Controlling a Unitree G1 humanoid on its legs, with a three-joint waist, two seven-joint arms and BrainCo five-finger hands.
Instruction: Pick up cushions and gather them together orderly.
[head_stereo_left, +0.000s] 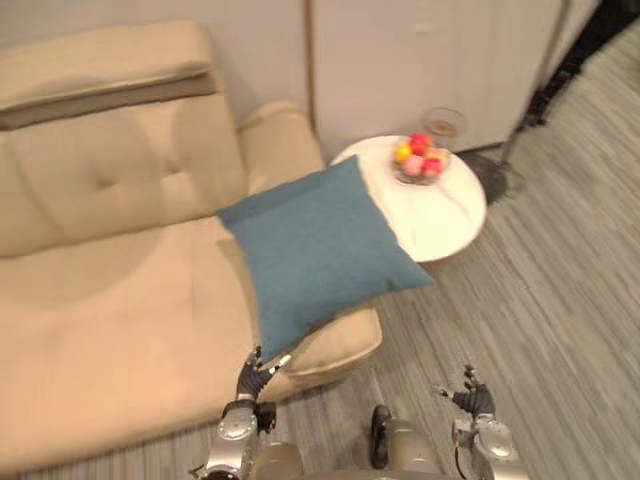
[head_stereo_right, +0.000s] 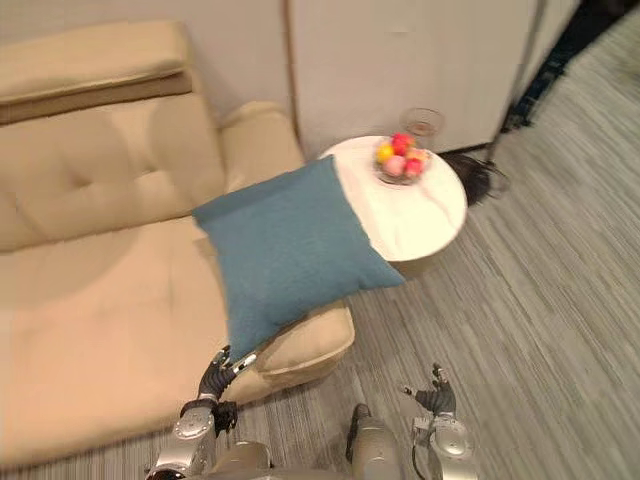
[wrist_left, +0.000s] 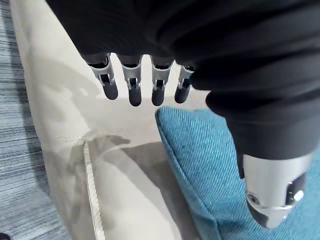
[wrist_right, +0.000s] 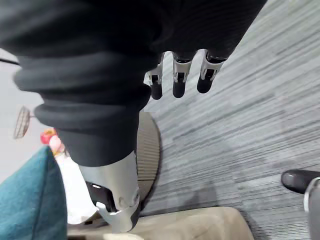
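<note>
A teal blue cushion (head_stereo_left: 318, 248) lies tilted on the right armrest of a beige sofa (head_stereo_left: 110, 300), with one corner reaching over a round white side table (head_stereo_left: 445, 215). My left hand (head_stereo_left: 256, 377) is low at the sofa's front edge, just below the cushion's near corner (wrist_left: 200, 165). Its fingers (wrist_left: 134, 82) are straight and hold nothing. My right hand (head_stereo_left: 470, 398) hangs over the grey floor to the right, fingers (wrist_right: 180, 80) relaxed and empty.
A bowl of coloured fruit (head_stereo_left: 420, 158) stands on the side table, with a small wire basket behind it. White cabinet doors (head_stereo_left: 430, 60) line the back wall. Grey plank floor (head_stereo_left: 560, 300) stretches to the right.
</note>
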